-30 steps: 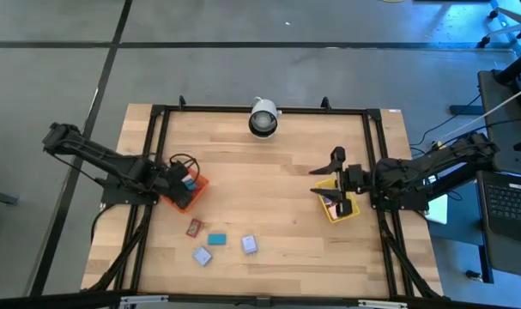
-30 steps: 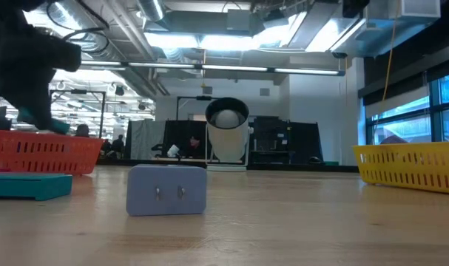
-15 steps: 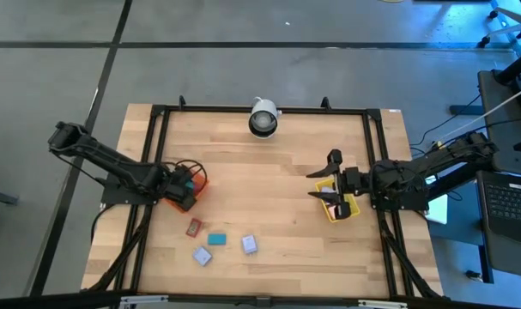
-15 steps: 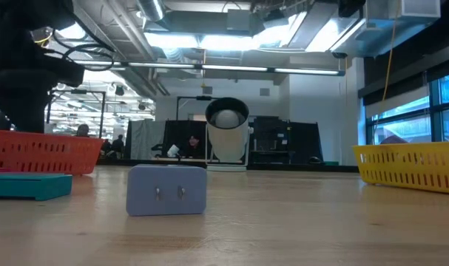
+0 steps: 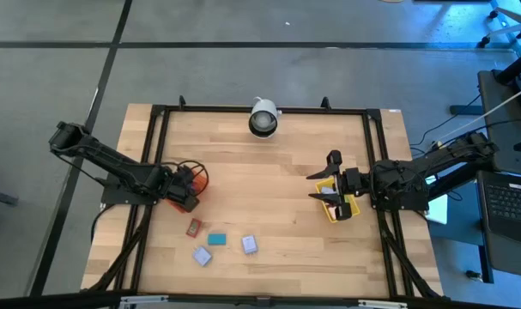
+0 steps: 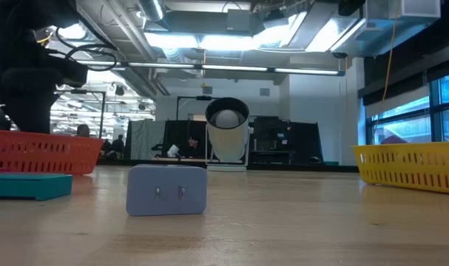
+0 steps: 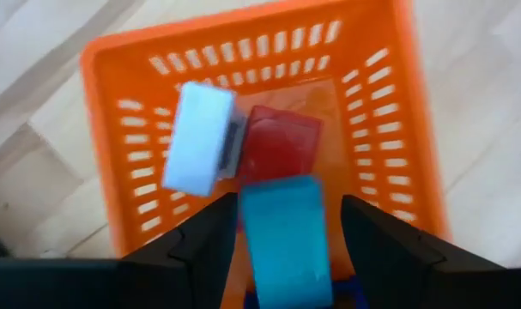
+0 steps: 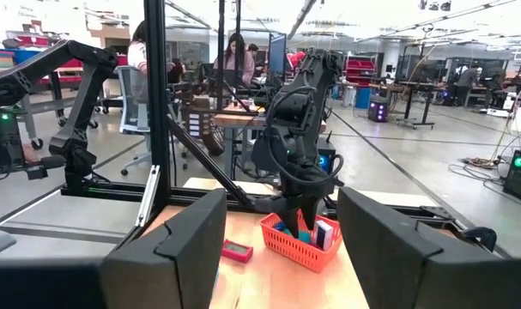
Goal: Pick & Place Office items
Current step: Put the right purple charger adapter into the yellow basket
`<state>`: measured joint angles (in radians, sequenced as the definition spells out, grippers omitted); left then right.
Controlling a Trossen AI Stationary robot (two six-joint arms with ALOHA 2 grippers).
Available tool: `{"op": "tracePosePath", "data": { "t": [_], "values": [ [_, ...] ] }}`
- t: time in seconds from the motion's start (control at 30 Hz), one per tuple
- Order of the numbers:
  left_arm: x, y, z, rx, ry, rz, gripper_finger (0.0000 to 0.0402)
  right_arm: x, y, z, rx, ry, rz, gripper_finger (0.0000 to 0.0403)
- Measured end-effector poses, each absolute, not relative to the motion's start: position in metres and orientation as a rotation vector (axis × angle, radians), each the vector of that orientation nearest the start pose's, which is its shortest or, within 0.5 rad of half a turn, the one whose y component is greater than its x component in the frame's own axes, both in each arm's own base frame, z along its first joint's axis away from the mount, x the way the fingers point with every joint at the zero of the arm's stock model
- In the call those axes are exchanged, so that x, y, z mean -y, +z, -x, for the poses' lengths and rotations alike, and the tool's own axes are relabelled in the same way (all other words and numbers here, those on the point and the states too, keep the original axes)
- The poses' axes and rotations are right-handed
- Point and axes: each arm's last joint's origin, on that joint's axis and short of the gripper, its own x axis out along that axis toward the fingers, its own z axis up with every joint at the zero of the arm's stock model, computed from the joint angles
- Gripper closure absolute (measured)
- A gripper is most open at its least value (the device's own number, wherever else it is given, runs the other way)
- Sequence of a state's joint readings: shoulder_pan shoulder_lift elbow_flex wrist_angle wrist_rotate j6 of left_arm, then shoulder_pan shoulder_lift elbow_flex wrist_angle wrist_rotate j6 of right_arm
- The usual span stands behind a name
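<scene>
Wooden planking of the table [image 5: 269, 172] fills a black frame, with an open workshop floor behind. At nine o'clock sits the orange tray [image 5: 194, 190], at three o'clock the yellow tray [image 5: 344, 209]. The left hand [image 7: 284, 225] hangs over the orange tray with its fingers spread; a teal block [image 7: 284, 233] sits between them, apparently touching neither, so it looks just let go. A white-labelled block [image 7: 200, 137] and a red block [image 7: 280, 146] lie on the tray floor beneath. The right hand [image 5: 327, 184] waits over the yellow tray, fingers apart and empty.

Four office items lie loose on the table near six o'clock: a red block [image 5: 194, 227], a teal one [image 5: 217, 239] and two lavender ones [image 5: 201, 256] [image 5: 249, 245]. They look light, stiff and smooth-faced, likely to skid if nudged; pinching across the short sides from above seems safest.

The left wrist view best shows what lies inside the orange tray. The low view alone shows how thin the lavender block [image 6: 167, 190] stands, and the right wrist view shows the left arm planted in the tray.
</scene>
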<state>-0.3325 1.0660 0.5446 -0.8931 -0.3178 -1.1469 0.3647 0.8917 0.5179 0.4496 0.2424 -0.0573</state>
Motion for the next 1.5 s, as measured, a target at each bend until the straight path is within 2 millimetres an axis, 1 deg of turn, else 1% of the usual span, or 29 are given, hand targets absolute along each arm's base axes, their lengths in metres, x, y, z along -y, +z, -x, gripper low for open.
{"op": "tracePosePath", "data": {
  "t": [0.1,0.17,0.4,0.47,0.53,0.63,0.77,0.9,1.03,1.13,1.2,1.37,1.5],
  "values": [
    [0.041,0.175,-0.147,-1.117,0.707,0.519,0.0197,-0.065,0.283,-0.189,0.076,0.120,0.039,0.0179],
    [0.042,0.182,-0.151,-1.093,0.691,0.509,0.0199,-0.065,0.283,-0.189,0.076,0.120,0.041,0.0179],
    [0.048,0.225,-0.169,-0.988,0.551,0.464,0.0196,-0.065,0.283,-0.189,0.076,0.120,0.042,0.0179],
    [0.051,0.235,-0.175,-0.979,0.461,0.457,0.0197,-0.065,0.283,-0.189,0.077,0.120,0.042,0.0179],
    [0.056,0.240,-0.183,-0.952,0.326,0.446,0.0198,-0.065,0.283,-0.189,0.077,0.120,0.042,0.0179],
    [0.067,0.246,-0.195,-0.871,0.118,0.353,0.0201,-0.065,0.283,-0.189,0.077,0.120,0.042,0.0179],
    [0.081,0.240,-0.210,-0.824,-0.049,0.077,0.0207,-0.065,0.283,-0.189,0.080,0.120,0.040,0.0179],
    [0.090,0.221,-0.226,-0.837,-0.098,-0.227,0.0212,-0.065,0.284,-0.189,0.091,0.120,0.033,0.0179],
    [0.095,0.199,-0.243,-0.867,-0.170,-0.424,0.0206,-0.065,0.286,-0.189,0.108,0.119,0.028,0.0179],
    [0.095,0.188,-0.253,-0.893,-0.175,-0.501,0.0196,-0.065,0.286,-0.189,0.107,0.120,0.015,0.0179],
    [0.097,0.185,-0.259,-0.907,-0.179,-0.537,0.0188,-0.065,0.286,-0.189,0.106,0.120,0.001,0.0179],
    [0.106,0.183,-0.277,-0.904,-0.232,-0.625,0.0165,-0.065,0.286,-0.189,0.103,0.121,-0.014,0.0179],
    [0.116,0.184,-0.295,-0.857,-0.309,-0.648,0.0150,-0.065,0.286,-0.189,0.104,0.121,-0.014,0.0179]
  ]
}}
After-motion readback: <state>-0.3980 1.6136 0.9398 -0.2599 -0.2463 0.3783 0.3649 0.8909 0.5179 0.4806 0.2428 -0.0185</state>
